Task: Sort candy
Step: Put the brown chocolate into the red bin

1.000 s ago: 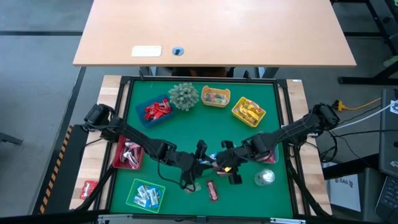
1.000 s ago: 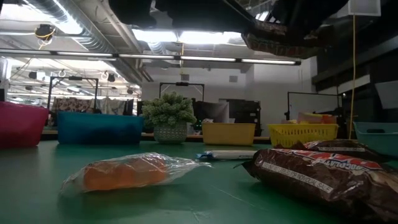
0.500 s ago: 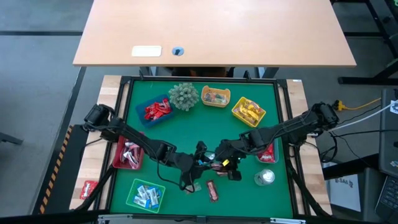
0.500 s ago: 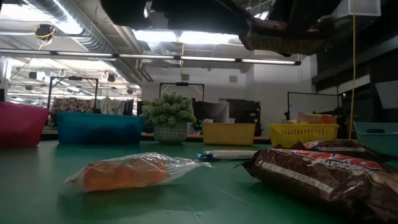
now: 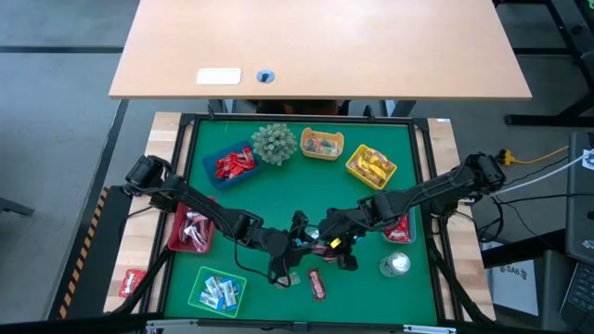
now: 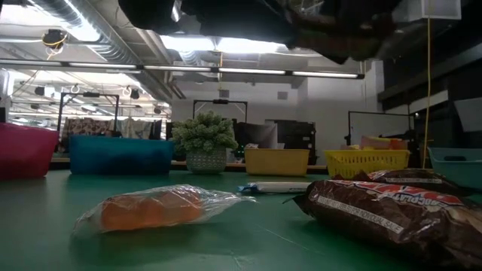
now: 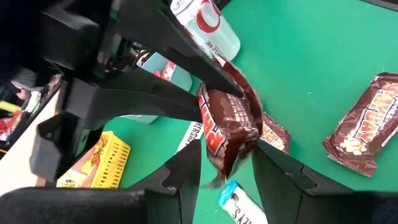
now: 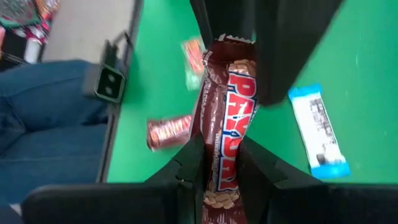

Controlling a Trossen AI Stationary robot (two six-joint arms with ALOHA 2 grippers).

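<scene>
Candy [image 5: 232,165] is partly sorted: heaps lie in trays around the edge of the green worktop [image 5: 278,199]. There is a blue tray [image 5: 210,154] at upper left, a yellow tray [image 5: 354,173] at upper right, a pink tray [image 5: 174,243] at the left edge and a green tray [image 5: 199,278] at lower left.

Both arms reach in from the sides and meet at lower centre. The left gripper [image 5: 299,244] and right gripper [image 5: 325,243] are nose to nose above the mat. Between them hangs one brown bar [image 8: 225,124], lifted clear of the worktop. The right fingers [image 8: 186,171] pinch it along its length. The left fingers [image 7: 186,171] stand spread on either side of its free end, not visibly clamping.

This looks like a hand-over, with the left yet to close.

The bar is probably light, with a soft filling and a slick, crinkly wrapper that creases under the grip. It is best held across the firm middle, since the flat crimped ends could slip or tear.

Loose pieces lie below on the mat: a second brown bar [image 5: 316,284], a blue-white bar [image 8: 317,127] and an orange sweet [image 6: 151,208].
</scene>
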